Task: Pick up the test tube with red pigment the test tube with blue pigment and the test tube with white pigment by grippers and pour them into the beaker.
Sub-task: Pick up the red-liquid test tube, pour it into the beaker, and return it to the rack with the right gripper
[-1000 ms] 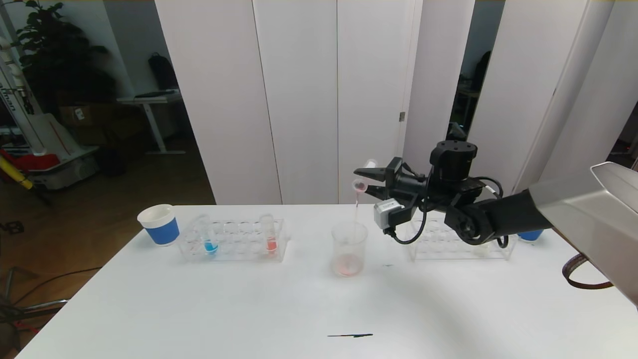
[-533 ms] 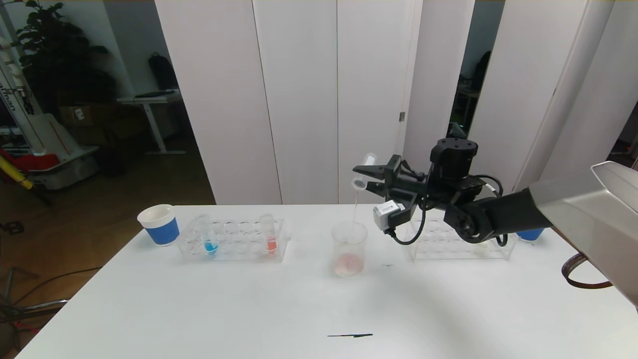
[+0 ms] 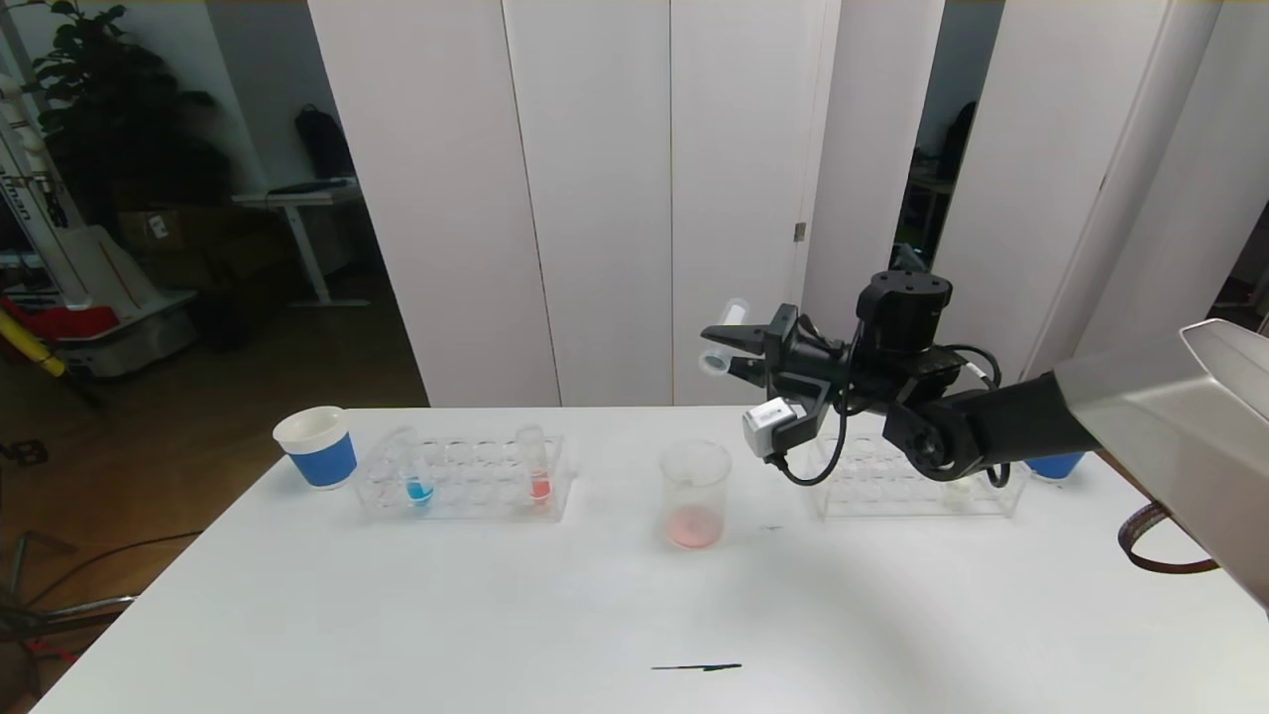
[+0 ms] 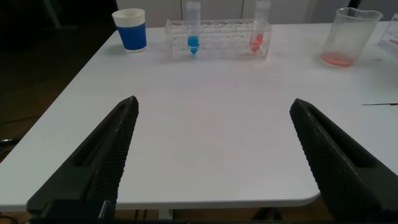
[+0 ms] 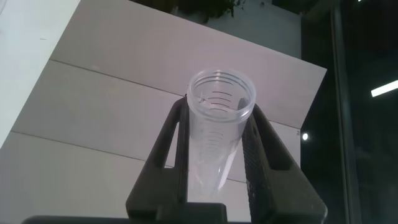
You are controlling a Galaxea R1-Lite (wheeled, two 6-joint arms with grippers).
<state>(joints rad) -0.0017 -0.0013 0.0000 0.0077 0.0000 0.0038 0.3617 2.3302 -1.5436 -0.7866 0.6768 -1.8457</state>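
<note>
My right gripper (image 3: 719, 350) is shut on a clear test tube (image 3: 722, 337) that looks empty. It holds the tube tilted mouth down, high above the beaker (image 3: 694, 493). The right wrist view shows the tube (image 5: 219, 134) between the fingers (image 5: 260, 149). The beaker holds a little pink liquid and also shows in the left wrist view (image 4: 348, 37). The blue-pigment tube (image 3: 416, 477) and a red-pigment tube (image 3: 536, 466) stand in the left rack (image 3: 466, 478). A whitish blob (image 3: 957, 499) shows in the right rack, half hidden by the arm. My left gripper (image 4: 214, 155) is open and empty by the table's near edge.
A white cup with a blue band (image 3: 317, 446) stands left of the left rack. The right rack (image 3: 912, 486) sits behind my right arm, with another blue-banded cup (image 3: 1053, 465) beyond it. A dark pen-like mark (image 3: 696, 666) lies near the table's front.
The thin stream from the tube into the beaker has stopped. My right gripper has lifted slightly and tipped the tube a little steeper. The left arm has not moved.
</note>
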